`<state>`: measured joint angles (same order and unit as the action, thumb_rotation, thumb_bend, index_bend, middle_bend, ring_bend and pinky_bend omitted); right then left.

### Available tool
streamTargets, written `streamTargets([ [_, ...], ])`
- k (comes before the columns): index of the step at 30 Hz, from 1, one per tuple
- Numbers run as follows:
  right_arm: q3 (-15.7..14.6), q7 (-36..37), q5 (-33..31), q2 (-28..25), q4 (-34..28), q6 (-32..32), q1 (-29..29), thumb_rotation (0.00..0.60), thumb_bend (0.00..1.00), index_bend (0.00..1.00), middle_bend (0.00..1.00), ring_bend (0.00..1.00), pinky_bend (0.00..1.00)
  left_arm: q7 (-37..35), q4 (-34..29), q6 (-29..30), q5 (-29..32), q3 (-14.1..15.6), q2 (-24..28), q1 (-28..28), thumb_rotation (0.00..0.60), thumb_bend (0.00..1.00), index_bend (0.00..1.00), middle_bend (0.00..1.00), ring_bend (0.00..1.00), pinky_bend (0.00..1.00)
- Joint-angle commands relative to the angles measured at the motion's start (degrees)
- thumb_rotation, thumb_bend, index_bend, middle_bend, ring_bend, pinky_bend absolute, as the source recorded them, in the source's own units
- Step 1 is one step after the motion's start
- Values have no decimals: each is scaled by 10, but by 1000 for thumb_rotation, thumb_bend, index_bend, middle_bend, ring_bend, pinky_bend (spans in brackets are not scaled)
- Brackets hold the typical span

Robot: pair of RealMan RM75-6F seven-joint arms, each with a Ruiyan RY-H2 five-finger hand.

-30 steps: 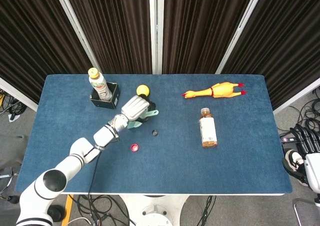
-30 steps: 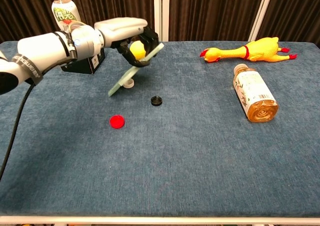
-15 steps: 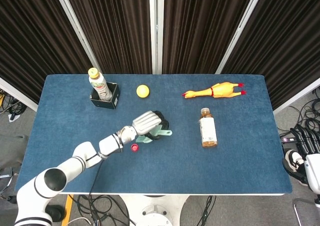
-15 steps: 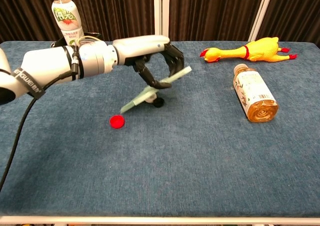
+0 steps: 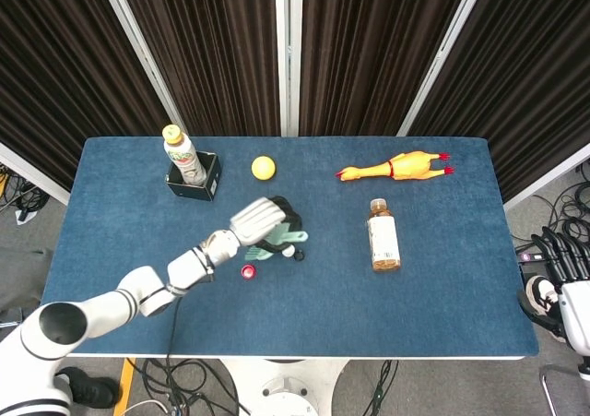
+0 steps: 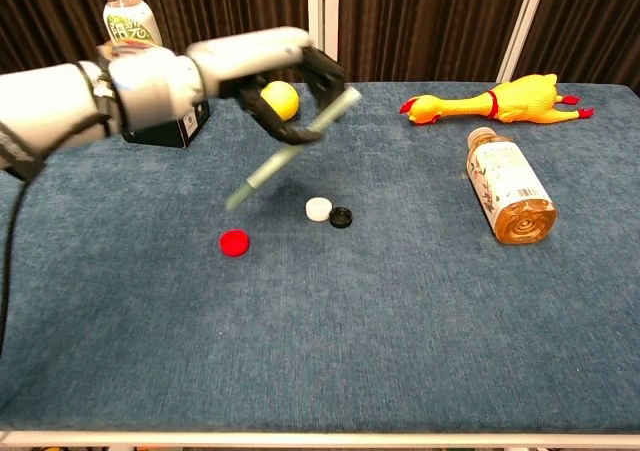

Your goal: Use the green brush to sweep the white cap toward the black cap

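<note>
My left hand [image 6: 262, 63] [image 5: 257, 220] grips the green brush [image 6: 296, 141] by its upper end and holds it slanted above the table. The brush's lower tip hangs up and to the left of the caps, touching neither. Right against the black cap [image 6: 341, 216] [image 5: 299, 255], on its left side, lies the white cap [image 6: 318, 208]. In the head view the brush [image 5: 282, 240] and the hand partly cover the white cap. Off the table's right edge, my right hand [image 5: 563, 263] holds nothing and its fingers are apart.
A red cap [image 6: 234, 242] lies left of and nearer than the two caps. A yellow ball [image 6: 282, 99] sits behind the hand. An upright bottle [image 6: 126, 27] stands in a black box [image 6: 165, 127]. A bottle [image 6: 509, 184] lies at right, a rubber chicken [image 6: 492, 102] behind it.
The brush swept the white cap to the right until it met the black cap, which shifted slightly right. My left hand has since lifted the brush up and back off the table.
</note>
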<state>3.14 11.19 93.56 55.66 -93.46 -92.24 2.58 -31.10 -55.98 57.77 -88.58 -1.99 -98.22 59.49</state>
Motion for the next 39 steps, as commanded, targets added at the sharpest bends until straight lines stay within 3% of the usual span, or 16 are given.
streamTargets([
  [1, 1, 4, 1, 2, 4, 5, 4, 600, 253, 0, 0, 0, 0, 108, -109, 8, 90, -31, 63, -69, 600, 345, 491, 537, 379, 272],
  [7, 2, 10, 4, 6, 11, 17, 15, 600, 253, 0, 0, 0, 0, 249, -237, 47, 201, -38, 103, -148, 600, 346, 492, 537, 378, 265],
  [16, 2, 10, 0, 12, 11, 35, 27, 600, 254, 0, 0, 0, 0, 401, -332, 146, 277, -48, 58, -214, 600, 347, 493, 541, 379, 265],
  [28, 1, 12, -12, 8, 12, 41, 26, 600, 254, 0, 0, 0, 0, 521, -313, 181, 283, -53, -64, -226, 600, 347, 495, 546, 379, 271],
  [39, 0, 14, -12, 7, 12, 38, 25, 600, 254, 0, 0, 0, 0, 589, -229, 187, 247, -71, -167, -210, 600, 347, 494, 547, 379, 279],
])
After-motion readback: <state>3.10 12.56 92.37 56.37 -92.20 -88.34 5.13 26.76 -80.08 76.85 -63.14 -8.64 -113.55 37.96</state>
